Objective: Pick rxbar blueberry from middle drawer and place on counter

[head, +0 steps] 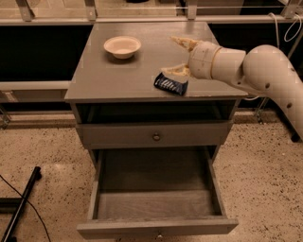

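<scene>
The rxbar blueberry (170,84), a dark blue wrapper with white lettering, lies flat on the grey counter (118,75) near its front edge. My gripper (178,56) hovers just above and behind it, reaching in from the right on a cream arm. Its fingers are spread wide apart: the lower fingertip (174,71) is right beside the bar's far edge, and the upper one points toward the back of the counter. The gripper holds nothing. The middle drawer (156,227) is pulled open below, its grey floor bare, with a small knob on its front.
A cream round bowl (122,46) stands at the back left of the counter. A shut upper drawer with a knob (155,137) sits above the open one. A pale ledge with metal posts (90,9) runs behind. A black pole (21,203) lies on the speckled floor.
</scene>
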Controlling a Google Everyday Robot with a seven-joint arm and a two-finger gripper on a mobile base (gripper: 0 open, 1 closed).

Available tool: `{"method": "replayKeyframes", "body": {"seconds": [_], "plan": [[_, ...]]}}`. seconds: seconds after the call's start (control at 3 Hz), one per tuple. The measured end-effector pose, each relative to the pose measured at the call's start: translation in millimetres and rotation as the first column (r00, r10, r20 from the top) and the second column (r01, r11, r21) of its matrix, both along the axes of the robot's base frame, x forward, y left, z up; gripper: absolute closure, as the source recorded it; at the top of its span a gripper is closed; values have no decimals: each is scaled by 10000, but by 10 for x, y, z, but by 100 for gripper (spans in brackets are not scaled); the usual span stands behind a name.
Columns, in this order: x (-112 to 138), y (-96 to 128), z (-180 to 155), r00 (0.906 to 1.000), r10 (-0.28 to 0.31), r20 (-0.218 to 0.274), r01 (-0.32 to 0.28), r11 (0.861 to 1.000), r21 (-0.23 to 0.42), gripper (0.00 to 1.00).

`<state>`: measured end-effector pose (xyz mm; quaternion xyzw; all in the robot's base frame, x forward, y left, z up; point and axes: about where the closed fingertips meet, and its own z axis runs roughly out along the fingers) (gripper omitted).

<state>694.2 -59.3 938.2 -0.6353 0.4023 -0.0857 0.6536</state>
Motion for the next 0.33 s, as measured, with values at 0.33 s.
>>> {"method": "replayKeyframes", "body": {"seconds": [0.33], "plan": [[0,0,0,10000,0,0,0,10000,0,0]]}}
